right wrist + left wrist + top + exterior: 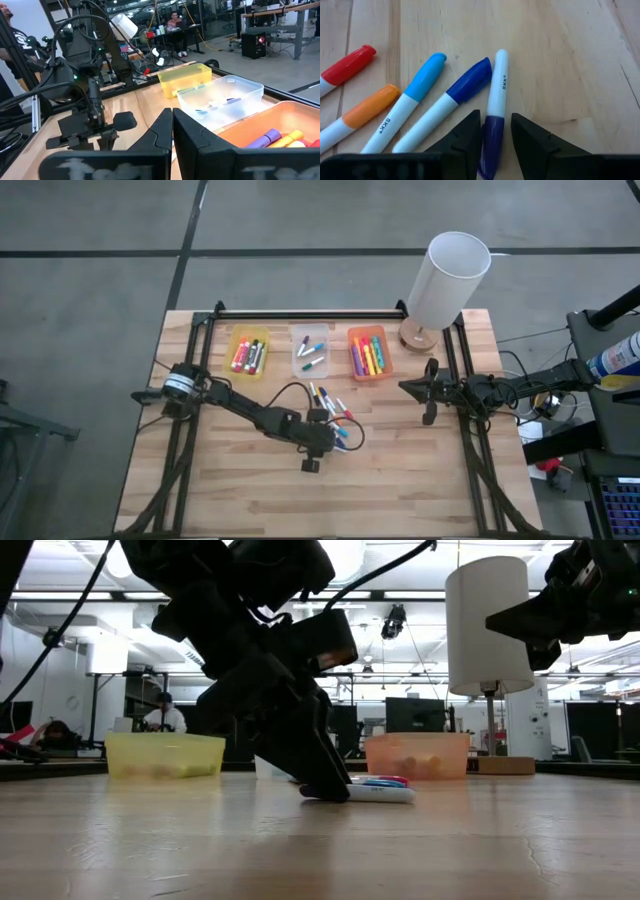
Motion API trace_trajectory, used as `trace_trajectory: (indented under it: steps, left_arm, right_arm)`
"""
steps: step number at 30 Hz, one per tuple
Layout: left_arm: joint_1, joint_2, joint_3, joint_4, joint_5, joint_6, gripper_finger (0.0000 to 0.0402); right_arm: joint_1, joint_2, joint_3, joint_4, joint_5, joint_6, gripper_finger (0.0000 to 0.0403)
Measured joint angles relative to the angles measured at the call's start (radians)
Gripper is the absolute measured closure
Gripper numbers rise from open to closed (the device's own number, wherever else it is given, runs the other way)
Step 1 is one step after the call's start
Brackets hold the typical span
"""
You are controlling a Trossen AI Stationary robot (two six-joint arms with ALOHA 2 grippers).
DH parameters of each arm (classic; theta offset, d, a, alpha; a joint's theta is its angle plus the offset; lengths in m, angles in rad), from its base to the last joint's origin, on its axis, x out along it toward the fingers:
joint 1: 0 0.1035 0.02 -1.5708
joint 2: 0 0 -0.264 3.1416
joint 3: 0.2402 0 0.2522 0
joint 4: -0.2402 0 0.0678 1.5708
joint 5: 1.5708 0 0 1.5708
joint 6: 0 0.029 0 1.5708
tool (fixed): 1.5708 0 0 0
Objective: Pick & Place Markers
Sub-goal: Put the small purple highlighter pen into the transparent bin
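Several loose markers (328,402) lie flat on the wooden table near its middle. The left wrist view shows caps in red (350,65), orange (370,106), light blue (424,75) and dark blue (470,80). Beside them lies a white marker with a purple cap (496,95). My left gripper (495,137) is low over this pile, slanting down and open. Its fingers stand on either side of the purple cap (492,147), and I cannot tell whether they touch it. My right gripper (172,125) is shut on nothing and hovers at the table's right side (412,388).
Three small bins stand in a row at the far side: yellow (248,352), clear (312,352) and orange (369,353), each with markers inside. A white-shaded lamp (445,280) stands at the far right corner. Bare wood lies toward the near edge.
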Motion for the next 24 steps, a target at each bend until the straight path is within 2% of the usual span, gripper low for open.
trace_trajectory:
  steps: [8,12,15,19,24]
  left_arm:
    - [0.001,-0.001,-0.006,-0.018,0.044,-0.04,0.0287]
    - [-0.001,-0.002,-0.006,-0.02,0.001,-0.042,0.0291]
    - [0.001,-0.002,-0.006,-0.023,-0.009,-0.042,0.0316]
    - [0.001,-0.002,0.001,-0.03,-0.01,-0.038,0.0369]
    - [0.003,-0.025,0.038,-0.136,-0.015,-0.005,0.0374]
  right_arm:
    - [0.0,0.0,0.0,0.0,0.0,0.0,0.0394]
    - [0.0,0.0,0.0,0.0,0.0,0.0,0.0394]
    - [0.0,0.0,0.0,0.0,0.0,0.0,0.0394]
    - [0.0,0.0,0.0,0.0,0.0,0.0,0.0394]
    - [0.0,0.0,0.0,0.0,0.0,0.0,0.0394]
